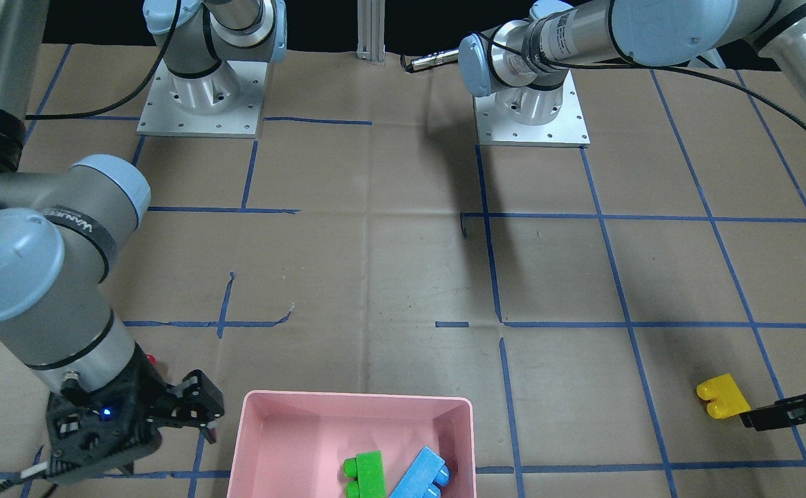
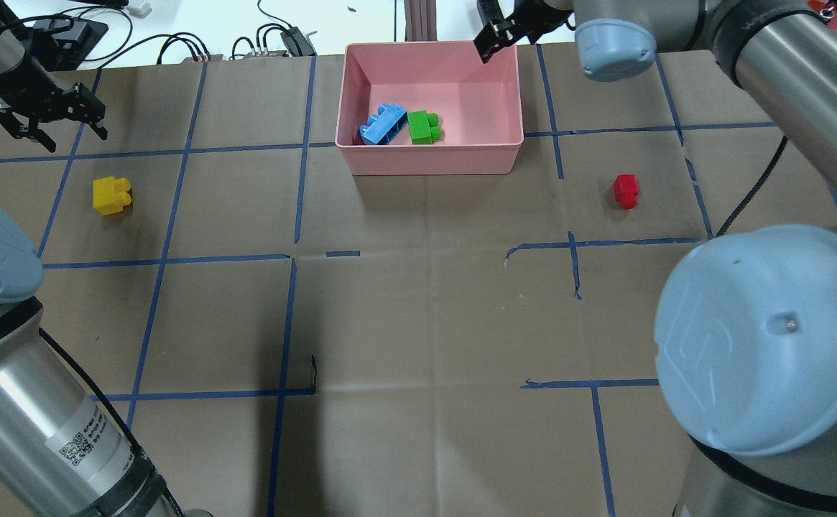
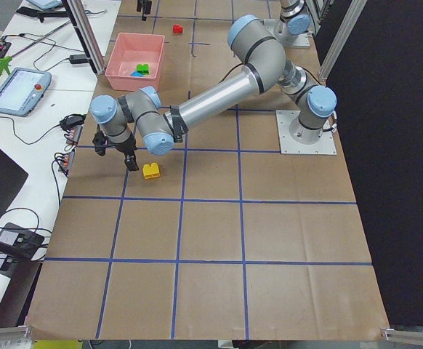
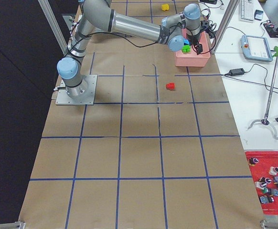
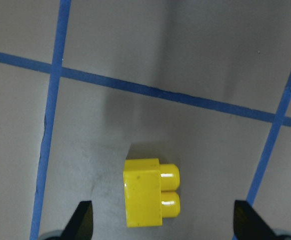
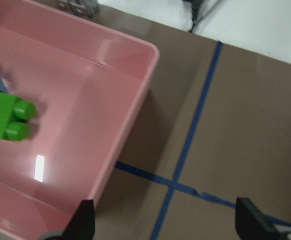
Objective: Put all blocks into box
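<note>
The pink box [image 2: 432, 162] stands at the far middle of the table. The light blue brick [image 2: 382, 123] and the green brick [image 2: 424, 127] lie inside it. The yellow brick [image 2: 111, 195] lies on the table at the left. My left gripper [image 2: 73, 138] is open and empty, held above the table just beyond the yellow brick. In the left wrist view the yellow brick [image 5: 149, 192] shows between the open fingers [image 5: 84, 220]. The red brick [image 2: 626, 191] lies on the table right of the box. My right gripper [image 2: 493, 39] is open and empty over the box's far right corner.
Blue tape lines cross the brown paper table cover. The two arm bases [image 1: 200, 97] stand on the robot's side. Cables and devices [image 2: 281, 39] lie beyond the table's far edge. A red tray of small parts [image 4: 268, 183] sits off the table.
</note>
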You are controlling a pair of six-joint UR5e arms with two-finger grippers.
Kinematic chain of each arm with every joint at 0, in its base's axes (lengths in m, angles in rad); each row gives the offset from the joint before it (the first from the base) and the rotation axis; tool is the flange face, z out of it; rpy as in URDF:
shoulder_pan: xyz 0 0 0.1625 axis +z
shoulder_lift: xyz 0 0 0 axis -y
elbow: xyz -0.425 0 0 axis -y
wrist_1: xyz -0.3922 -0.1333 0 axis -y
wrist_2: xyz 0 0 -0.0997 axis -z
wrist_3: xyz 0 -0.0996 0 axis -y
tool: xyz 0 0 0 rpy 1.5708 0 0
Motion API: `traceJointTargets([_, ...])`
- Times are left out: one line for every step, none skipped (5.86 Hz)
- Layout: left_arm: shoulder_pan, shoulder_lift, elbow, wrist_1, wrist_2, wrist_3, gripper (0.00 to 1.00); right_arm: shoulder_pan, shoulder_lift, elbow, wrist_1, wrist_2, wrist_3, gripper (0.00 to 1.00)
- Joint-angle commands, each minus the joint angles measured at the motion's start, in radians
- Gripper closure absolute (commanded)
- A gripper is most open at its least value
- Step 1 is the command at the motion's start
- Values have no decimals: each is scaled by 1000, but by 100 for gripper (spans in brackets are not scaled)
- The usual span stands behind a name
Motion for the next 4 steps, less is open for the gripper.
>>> traceJointTargets([2,0,-133,172,0,9,1,-103,-76,259,-180,-97,57,0])
traceJointTargets([5,15,-206,225,0,9,1,-119,-71,365,-282,-142,105,0])
traceJointTargets([21,19,-251,254,-2,11,1,-134,-61,425,-292,-144,158,0])
traceJointTargets([22,29,-259,251,6,21,1,-133,-56,441,-294,-141,213,0])
